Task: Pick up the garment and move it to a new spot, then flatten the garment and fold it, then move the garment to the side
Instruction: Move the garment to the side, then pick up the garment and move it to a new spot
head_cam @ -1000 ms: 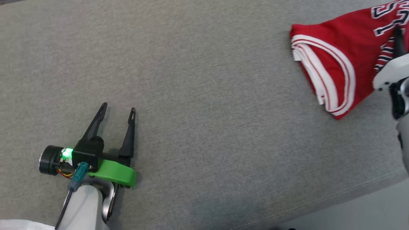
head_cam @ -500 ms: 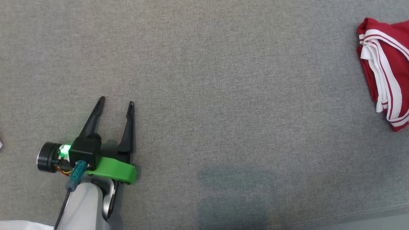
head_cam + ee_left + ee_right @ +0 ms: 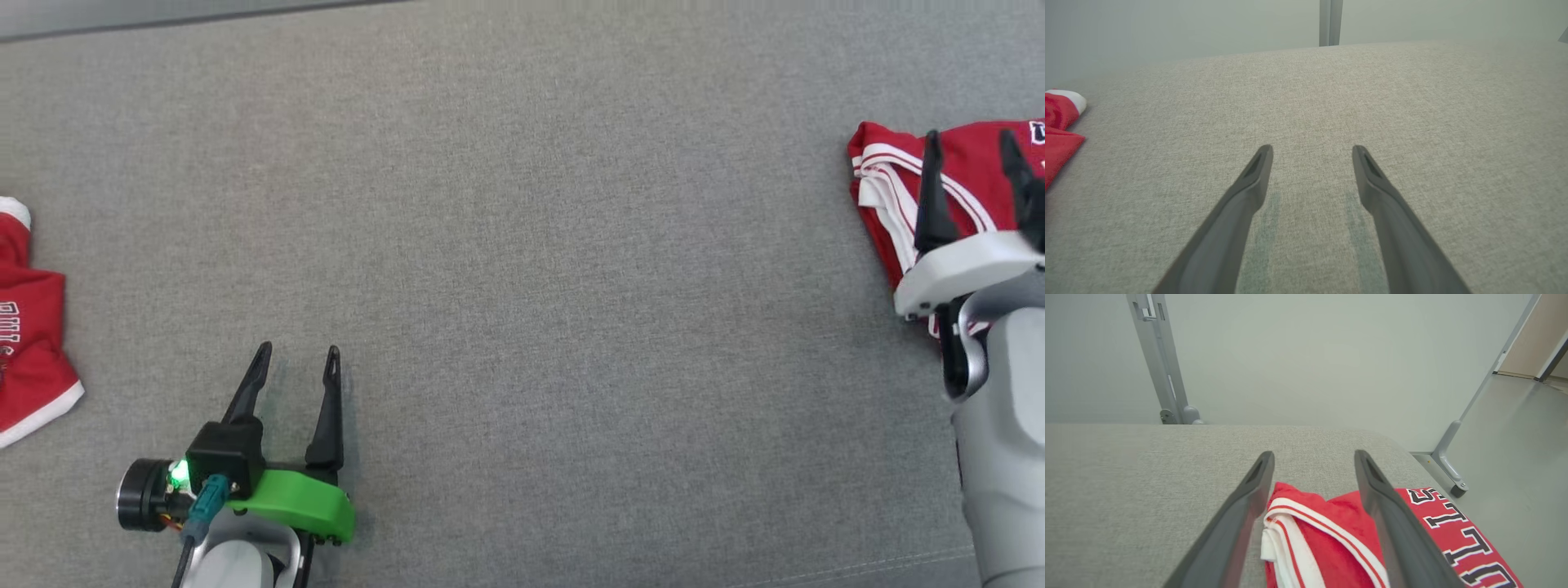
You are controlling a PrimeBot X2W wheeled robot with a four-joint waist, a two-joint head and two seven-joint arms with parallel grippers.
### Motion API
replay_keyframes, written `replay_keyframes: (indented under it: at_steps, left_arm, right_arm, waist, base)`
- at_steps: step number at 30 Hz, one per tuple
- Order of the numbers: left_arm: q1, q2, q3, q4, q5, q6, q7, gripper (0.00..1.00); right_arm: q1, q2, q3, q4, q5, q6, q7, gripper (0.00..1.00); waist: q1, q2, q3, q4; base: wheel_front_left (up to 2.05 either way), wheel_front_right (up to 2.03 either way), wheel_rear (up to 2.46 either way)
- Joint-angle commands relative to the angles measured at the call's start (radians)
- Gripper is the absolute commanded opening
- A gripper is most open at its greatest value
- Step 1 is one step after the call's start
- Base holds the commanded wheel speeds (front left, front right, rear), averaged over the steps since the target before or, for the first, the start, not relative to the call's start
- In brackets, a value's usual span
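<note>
Garment (image 3: 894,140): folded, at right edge of frame, on tabletop (image 3: 522,286). Right claw (image 3: 970,137): fingers apart over it, gripping nothing. Left claw (image 3: 298,349): apart, lower left. Judged: folding and side placement done; little left.

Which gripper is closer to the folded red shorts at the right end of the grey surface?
Right. The right gripper is open directly over the shorts; the left gripper is far across the grey surface, to their left.
</note>
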Motion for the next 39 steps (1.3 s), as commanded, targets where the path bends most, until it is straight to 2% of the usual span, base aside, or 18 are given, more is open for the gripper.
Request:
replay_keyframes:
  at_steps: [1, 5, 13, 22, 34, 39]
  left_arm:
    - [0.013, 0.003, 0.005, 0.003, -0.003, 0.004, 0.000, 1.00]
    - [0.071, -0.004, 0.035, 0.015, -0.025, 0.024, 0.000, 1.00]
    - [0.172, -0.006, 0.065, 0.013, -0.030, 0.021, 0.000, 1.00]
    - [0.209, -0.006, 0.099, 0.008, -0.001, 0.021, 0.000, 1.00]
    - [0.227, -0.006, 0.114, 0.002, -0.031, 0.035, 0.000, 1.00]
    - [0.209, -0.006, 0.108, 0.014, -0.045, 0.050, 0.000, 1.00]
  right_arm:
    - [0.017, 0.001, 0.000, -0.003, 0.004, -0.002, -0.002, 1.00]
    - [0.167, 0.043, 0.071, -0.033, 0.068, -0.002, -0.002, 1.00]
    - [0.365, 0.096, 0.153, -0.057, 0.117, -0.002, -0.002, 1.00]
    - [0.416, 0.121, 0.152, -0.113, 0.127, -0.002, -0.002, 1.00]
    - [0.452, 0.129, 0.155, -0.154, 0.141, -0.001, -0.002, 1.00]
    - [0.456, 0.130, 0.173, -0.153, 0.134, -0.001, -0.002, 1.00]
  waist:
    - [-0.0001, 0.0000, -0.075, 0.008]
    - [-0.0001, 0.0000, -0.161, 0.028]
    - [-0.0001, 0.0000, -0.262, 0.055]
    - [-0.0001, 0.0000, -0.299, 0.068]
    - [-0.0001, 0.0000, -0.329, 0.070]
    - [-0.0001, 0.0000, -0.317, 0.111]
  base:
    - [0.00, 0.00, 0.00]
    - [0.00, 0.00, 0.00]
    - [0.00, 0.00, 0.00]
    - [0.00, 0.00, 0.00]
    - [0.00, 0.00, 0.00]
    - [0.00, 0.00, 0.00]
